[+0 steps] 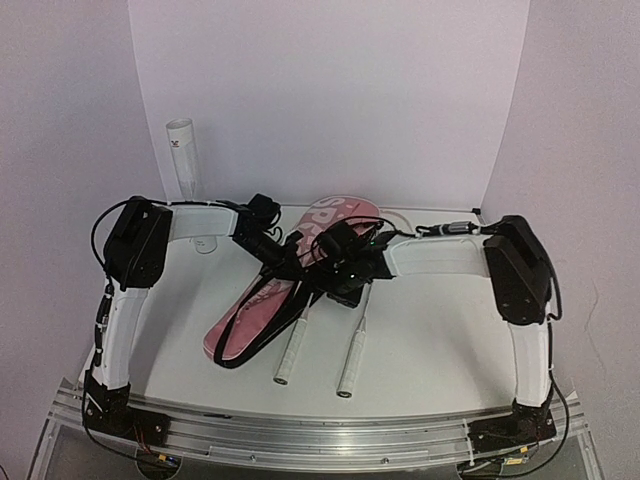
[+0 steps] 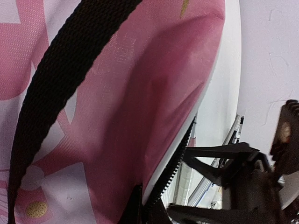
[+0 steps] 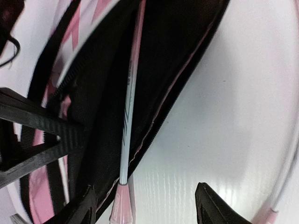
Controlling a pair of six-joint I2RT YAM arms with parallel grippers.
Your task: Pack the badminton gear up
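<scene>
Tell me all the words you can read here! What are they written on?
"SPR": big white letters on the pink bag; the rest of the word is hidden.
White tube: a small black mark near the top, too small to read.
Racket shaft: tiny print, too blurred to read.

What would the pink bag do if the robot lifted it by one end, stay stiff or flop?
The pink bag would probably flop, since its cloth creases softly in the left wrist view. The racket shaft lying inside might stiffen the middle somewhat. Its black strap looks like loose webbing and would likely dangle.
</scene>
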